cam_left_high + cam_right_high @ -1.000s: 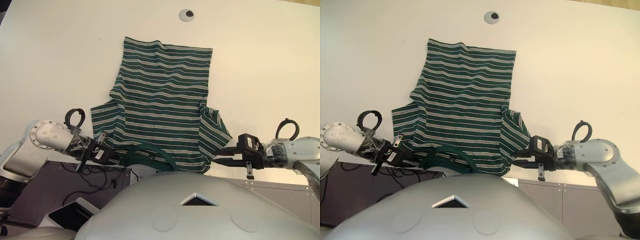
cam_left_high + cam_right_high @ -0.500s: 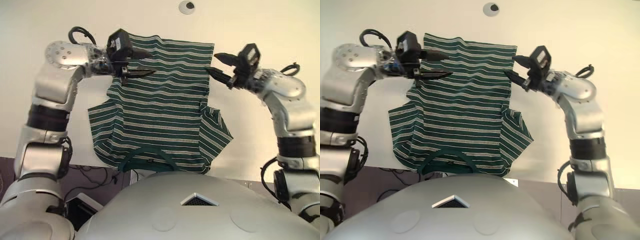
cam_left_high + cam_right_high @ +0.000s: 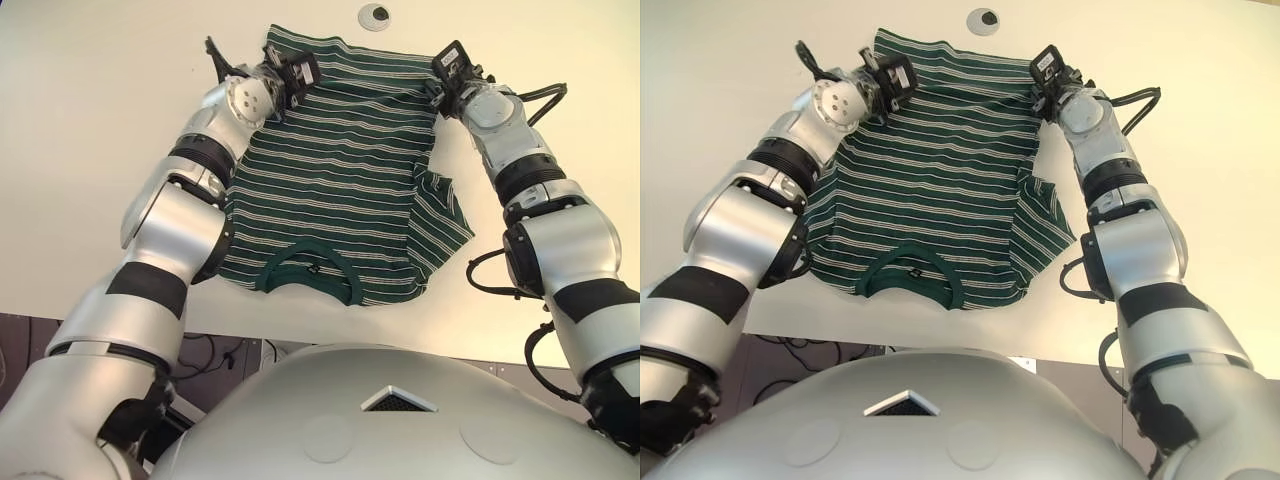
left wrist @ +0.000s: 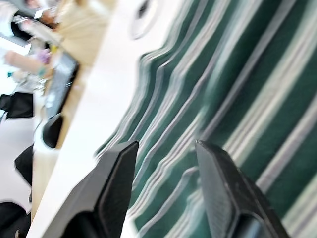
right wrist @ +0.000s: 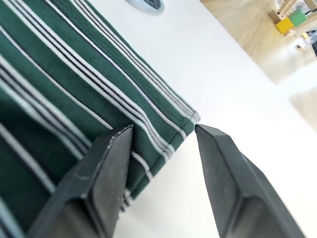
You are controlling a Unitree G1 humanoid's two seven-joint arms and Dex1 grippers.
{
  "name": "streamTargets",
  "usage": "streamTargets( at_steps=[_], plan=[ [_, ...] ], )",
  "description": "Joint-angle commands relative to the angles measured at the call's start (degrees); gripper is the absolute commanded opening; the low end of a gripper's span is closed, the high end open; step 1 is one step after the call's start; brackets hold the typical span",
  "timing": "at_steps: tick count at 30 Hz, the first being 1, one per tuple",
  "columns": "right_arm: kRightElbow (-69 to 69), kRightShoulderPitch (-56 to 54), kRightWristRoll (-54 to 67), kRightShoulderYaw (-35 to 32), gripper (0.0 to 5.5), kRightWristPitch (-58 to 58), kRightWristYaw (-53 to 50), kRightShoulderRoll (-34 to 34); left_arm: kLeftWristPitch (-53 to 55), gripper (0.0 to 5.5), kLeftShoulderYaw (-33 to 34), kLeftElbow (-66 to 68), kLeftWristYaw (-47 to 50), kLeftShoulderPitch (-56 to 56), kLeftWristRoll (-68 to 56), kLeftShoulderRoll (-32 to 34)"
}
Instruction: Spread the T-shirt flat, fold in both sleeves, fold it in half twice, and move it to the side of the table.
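The T-shirt (image 3: 340,190) is dark green with thin white stripes running across it, and it lies spread open on the white table (image 3: 90,120), roughly midway between the left and right edges. Its ribbed green collar (image 3: 308,272) points toward the near edge and sits close to it, while the hem (image 3: 350,47) lies toward the far edge, slightly wavy and rumpled at its left corner. The body is mostly flat with soft wrinkles, and the right sleeve (image 3: 445,215) is bunched and partly folded onto itself beside the body, not laid out smooth.
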Motion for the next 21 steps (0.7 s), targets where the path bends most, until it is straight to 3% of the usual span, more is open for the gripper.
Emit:
streamTargets(
  at_steps=[1, 4, 6, 9, 15, 21],
  plan=[
    [-4.88, 0.47, 1.41, -4.10, 2.29, -12.87, -0.16, -3.53, -2.90, 2.09, 18.68, -6.17, -15.35, 0.42, -17.69, 7.94],
    [-21.42, 14.78, 6.31, -10.13, 2.29, -14.65, 0.87, -6.67, 9.85, 2.09, 26.37, -13.90, -38.40, 13.23, -27.10, 21.84],
    [-33.51, 25.04, 8.07, -12.81, 2.29, -11.46, 0.19, -7.47, 19.58, 2.09, 27.36, -15.39, -52.44, 21.40, -29.00, 30.93],
    [-43.72, 33.05, 9.25, -15.27, 2.29, -5.46, -0.73, -7.01, 23.73, 2.09, 25.44, -12.77, -60.13, 28.54, -25.68, 38.25],
    [-49.61, 32.94, 7.34, -14.91, 2.29, 2.04, -0.29, -5.81, 28.04, 2.09, 25.00, -13.96, -61.40, 34.48, -23.41, 37.54],
    [-49.63, 32.18, 6.35, -13.98, 2.29, 3.94, 0.94, -5.58, 38.36, 2.09, 25.18, -27.23, -63.27, 42.13, -28.28, 32.24]
  ],
)
